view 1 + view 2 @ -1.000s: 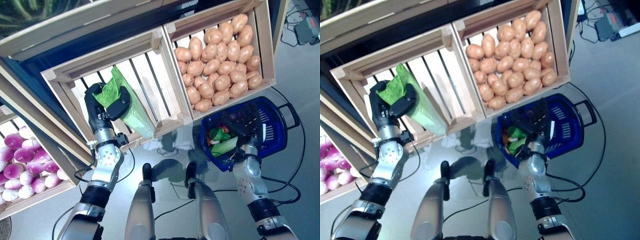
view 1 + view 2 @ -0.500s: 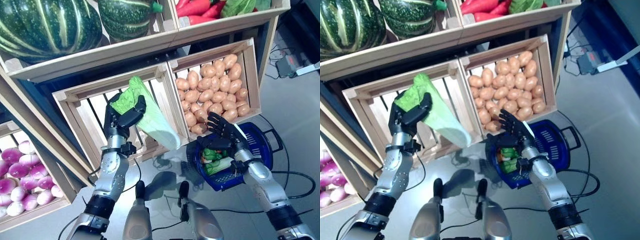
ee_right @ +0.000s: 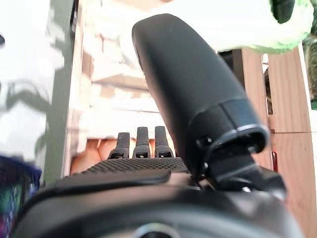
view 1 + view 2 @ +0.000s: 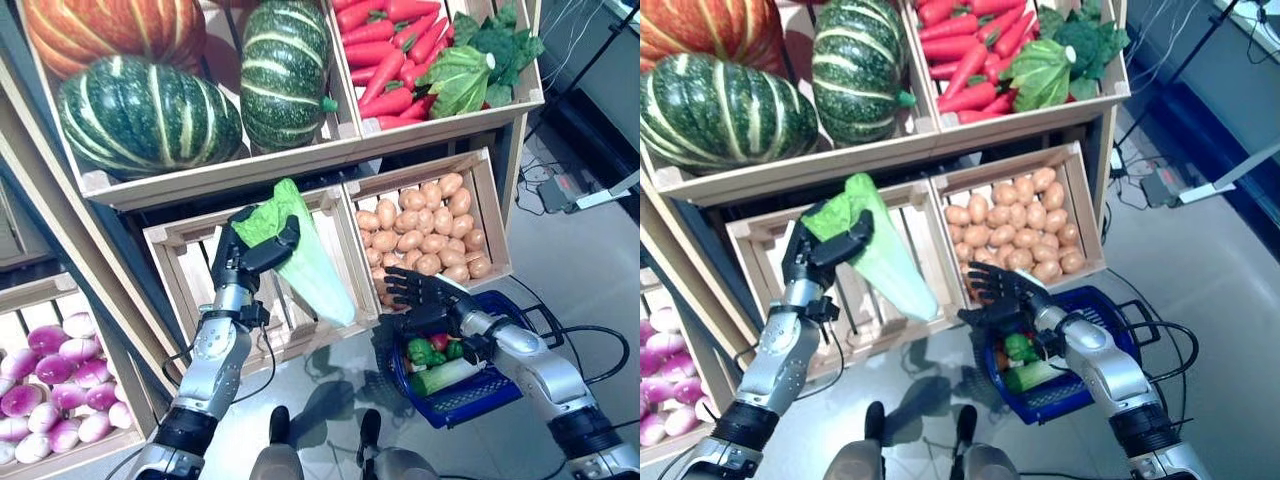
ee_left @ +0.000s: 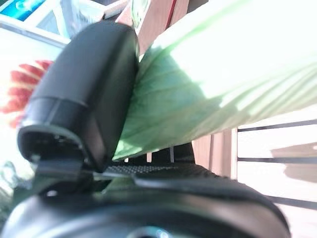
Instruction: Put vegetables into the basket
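My left hand [image 4: 248,255] is shut on a long pale green cabbage [image 4: 306,262] and holds it in the air in front of the empty slatted crate [image 4: 196,284]. The left wrist view shows the thumb [image 5: 89,94] pressed against the leaf [image 5: 208,84]. The blue basket [image 4: 500,385] stands on the floor at the lower right, with green vegetables and a small red one [image 4: 437,360] in it. My right hand [image 4: 420,297] is open, its fingers straight, above the basket's far-left rim, a little right of the cabbage's lower end.
The wooden stand [image 4: 330,150] fills the upper half of the eye views, with crates on two levels. A potato crate [image 4: 425,235] hangs just above the basket. Grey floor [image 4: 590,250] lies to the right, with a black cable by the basket.
The camera has tilted up, so the stand's upper shelf shows. My left hand still holds the cabbage. My right hand has moved left over the basket's rim, closer to the cabbage's lower end.
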